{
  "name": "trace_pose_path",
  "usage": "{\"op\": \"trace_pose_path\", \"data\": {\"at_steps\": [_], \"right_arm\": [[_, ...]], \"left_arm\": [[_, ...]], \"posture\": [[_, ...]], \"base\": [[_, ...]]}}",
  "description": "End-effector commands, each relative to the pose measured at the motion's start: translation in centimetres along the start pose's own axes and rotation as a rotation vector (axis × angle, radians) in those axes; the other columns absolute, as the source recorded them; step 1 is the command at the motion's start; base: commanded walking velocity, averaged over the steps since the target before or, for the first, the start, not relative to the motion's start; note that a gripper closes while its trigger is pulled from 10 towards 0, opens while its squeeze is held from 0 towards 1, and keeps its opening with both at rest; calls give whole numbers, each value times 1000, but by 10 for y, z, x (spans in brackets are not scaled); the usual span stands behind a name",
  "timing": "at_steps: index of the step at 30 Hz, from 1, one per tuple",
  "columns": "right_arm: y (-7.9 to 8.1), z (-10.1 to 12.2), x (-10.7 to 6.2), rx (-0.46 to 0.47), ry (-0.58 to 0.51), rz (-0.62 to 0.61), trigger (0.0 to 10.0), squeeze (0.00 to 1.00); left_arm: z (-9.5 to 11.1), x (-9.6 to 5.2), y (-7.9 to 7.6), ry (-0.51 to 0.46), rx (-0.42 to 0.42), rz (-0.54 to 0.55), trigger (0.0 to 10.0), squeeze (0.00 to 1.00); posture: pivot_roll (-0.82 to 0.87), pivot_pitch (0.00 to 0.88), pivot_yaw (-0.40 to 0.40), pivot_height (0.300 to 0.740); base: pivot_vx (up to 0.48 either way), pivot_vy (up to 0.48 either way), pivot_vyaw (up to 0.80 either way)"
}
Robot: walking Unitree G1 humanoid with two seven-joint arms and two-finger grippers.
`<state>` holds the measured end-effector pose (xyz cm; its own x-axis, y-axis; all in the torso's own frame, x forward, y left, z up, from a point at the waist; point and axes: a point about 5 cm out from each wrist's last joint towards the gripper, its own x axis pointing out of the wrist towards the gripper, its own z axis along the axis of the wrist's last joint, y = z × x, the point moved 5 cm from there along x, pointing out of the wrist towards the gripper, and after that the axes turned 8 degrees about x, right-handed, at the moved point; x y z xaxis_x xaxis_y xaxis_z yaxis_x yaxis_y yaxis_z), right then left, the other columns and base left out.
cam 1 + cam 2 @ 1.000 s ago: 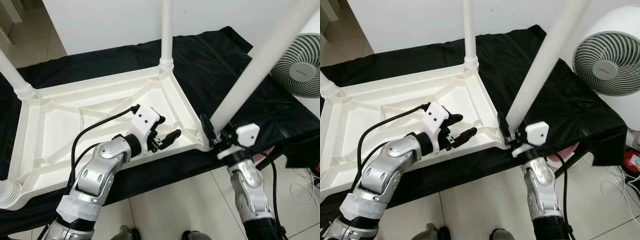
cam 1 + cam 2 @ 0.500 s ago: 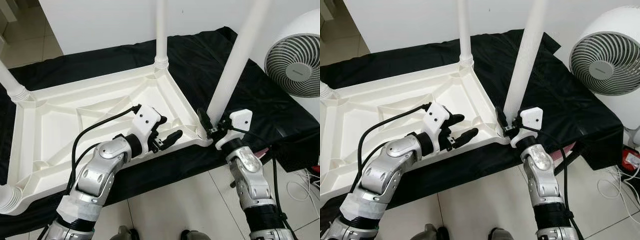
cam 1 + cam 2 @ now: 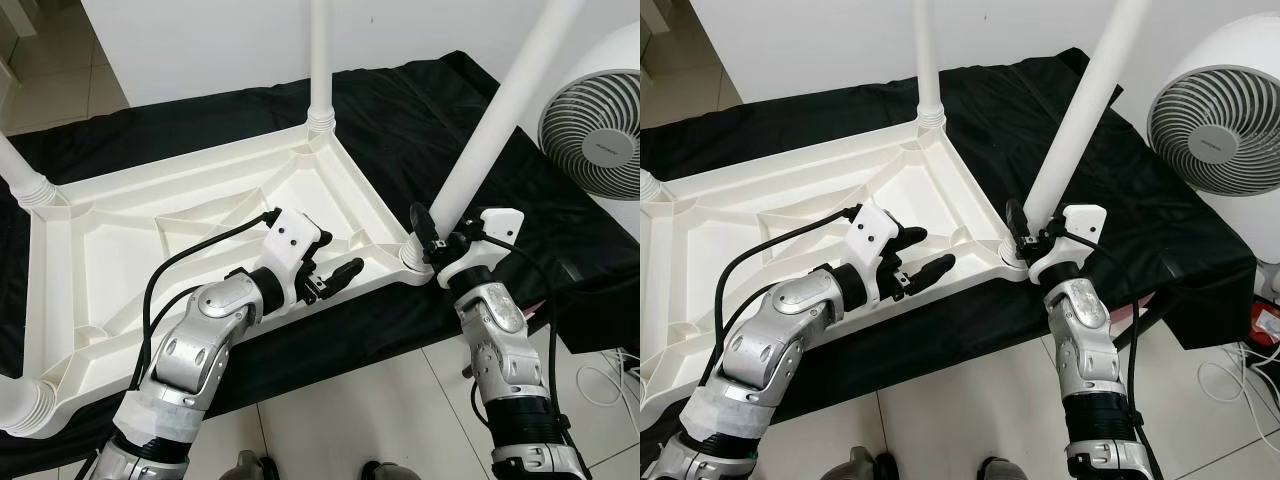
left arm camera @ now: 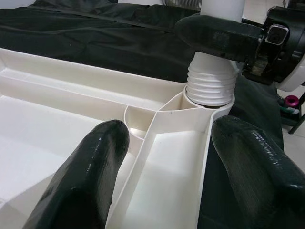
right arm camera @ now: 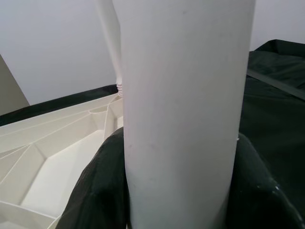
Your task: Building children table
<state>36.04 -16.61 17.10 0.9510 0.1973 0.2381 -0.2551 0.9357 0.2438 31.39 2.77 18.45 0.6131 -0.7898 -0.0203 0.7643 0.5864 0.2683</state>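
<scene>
Right gripper (image 3: pixel 432 243) jaws clamped round white leg (image 3: pixel 487 135) just above threaded base, at near-right corner socket of upturned tabletop (image 3: pixel 150 235). Leg tilted, leaning away rightward. Left gripper (image 3: pixel 330 277) jaws wide, straddling tabletop's near rim beside that corner. Tabletop lies on black cloth (image 3: pixel 420 110). Step, likely: seating final leg. Next: straighten leg, twist home.

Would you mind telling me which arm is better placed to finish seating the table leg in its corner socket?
Right. The right gripper is shut on the white leg just above the corner socket. The left gripper is open over the tabletop's rim, holding nothing.
</scene>
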Motion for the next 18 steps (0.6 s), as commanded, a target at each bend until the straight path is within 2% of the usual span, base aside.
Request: {"op": "trace_pose_path", "data": {"at_steps": [1, 2, 4, 5, 7, 9, 10, 18], "right_arm": [[-23, -51, -27, 19, 187, -122, 10000, 0], [-23, -51, -27, 19, 187, -122, 10000, 0], [-16, -48, -28, -105, 178, -79, 10000, 0], [-16, -48, -28, -105, 178, -79, 10000, 0], [-3, -46, -29, -241, 166, 2, 10000, 0], [3, -46, -29, -277, 163, 36, 10000, 0], [8, -47, -31, -272, 167, 59, 10000, 0], [12, -55, -41, -273, 168, 90, 10000, 0]], "left_arm": [[1, -1, -3, 0, -2, 3, 10000, 0], [1, -1, -3, 0, -2, 3, 10000, 0], [1, -1, -3, 1, -2, 1, 10000, 0], [1, -1, -3, 1, -2, 1, 10000, 0], [0, -1, -3, 2, -2, 1, 10000, 0], [0, -1, -3, 2, -3, 1, 10000, 0], [1, -1, -3, 1, -3, 2, 10000, 0], [1, -2, -2, 0, -6, 13, 10000, 0]], "posture": [[-86, 124, 86, 740], [-86, 124, 86, 740], [-86, 124, 86, 740], [-86, 124, 86, 740], [-86, 124, 86, 740], [-86, 124, 86, 740], [-89, 131, 87, 740], [-84, 143, 80, 740]], "base": [[0, 0, 0], [0, 0, 0], [0, 0, 0], [0, 0, 0], [0, 0, 0], [0, 0, 0], [0, 0, 0], [0, 0, 0]]}}
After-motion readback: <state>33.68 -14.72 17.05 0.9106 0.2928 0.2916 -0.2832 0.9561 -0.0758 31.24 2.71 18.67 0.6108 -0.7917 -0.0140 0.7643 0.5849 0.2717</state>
